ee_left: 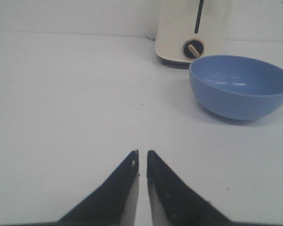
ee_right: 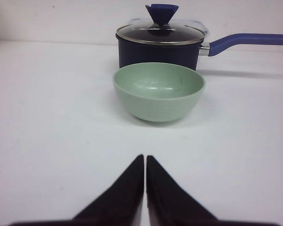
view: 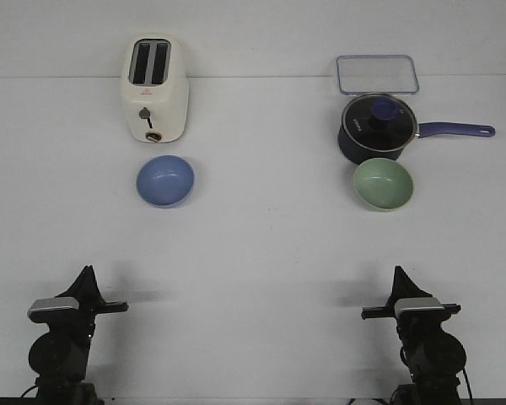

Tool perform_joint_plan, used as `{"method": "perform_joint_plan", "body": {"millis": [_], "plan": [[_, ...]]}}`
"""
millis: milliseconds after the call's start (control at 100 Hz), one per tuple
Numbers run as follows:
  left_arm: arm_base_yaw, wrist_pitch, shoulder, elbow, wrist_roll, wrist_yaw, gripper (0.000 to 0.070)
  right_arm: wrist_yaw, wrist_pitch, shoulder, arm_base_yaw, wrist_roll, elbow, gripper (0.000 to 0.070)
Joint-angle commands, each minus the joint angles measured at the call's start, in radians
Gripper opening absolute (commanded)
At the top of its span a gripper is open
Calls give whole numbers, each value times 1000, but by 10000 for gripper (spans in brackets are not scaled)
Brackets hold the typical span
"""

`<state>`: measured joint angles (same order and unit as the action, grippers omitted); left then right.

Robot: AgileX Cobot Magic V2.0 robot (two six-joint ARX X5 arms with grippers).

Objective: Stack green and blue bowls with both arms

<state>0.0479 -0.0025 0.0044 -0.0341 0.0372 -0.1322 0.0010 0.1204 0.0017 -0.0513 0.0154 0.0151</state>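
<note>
Two bowls sit well apart on the white worktop (view: 261,245). The blue bowl (view: 164,180) lies left of centre in the front view, just below a cream toaster (view: 154,88). The green bowl (view: 384,184) lies right of centre, just below a dark navy saucepan (view: 379,128) with a glass lid; a clear container (view: 377,74) sits above that. At the lower corners, the left gripper (ee_left: 142,157) and the right gripper (ee_right: 145,160) are each closed and empty.
</note>
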Motion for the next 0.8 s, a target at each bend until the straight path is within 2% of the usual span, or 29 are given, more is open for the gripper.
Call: {"method": "perform_joint_plan", "body": {"millis": [0, 720, 790], "plan": [[-2, 11, -1, 20, -14, 2, 15, -2, -16, -1, -2, 13, -2, 10], [-2, 11, -1, 20, -14, 2, 15, -2, -16, 0, -2, 14, -2, 10], [-2, 11, -1, 20, -14, 2, 15, -22, -10, -1, -2, 80, -2, 10]]}}
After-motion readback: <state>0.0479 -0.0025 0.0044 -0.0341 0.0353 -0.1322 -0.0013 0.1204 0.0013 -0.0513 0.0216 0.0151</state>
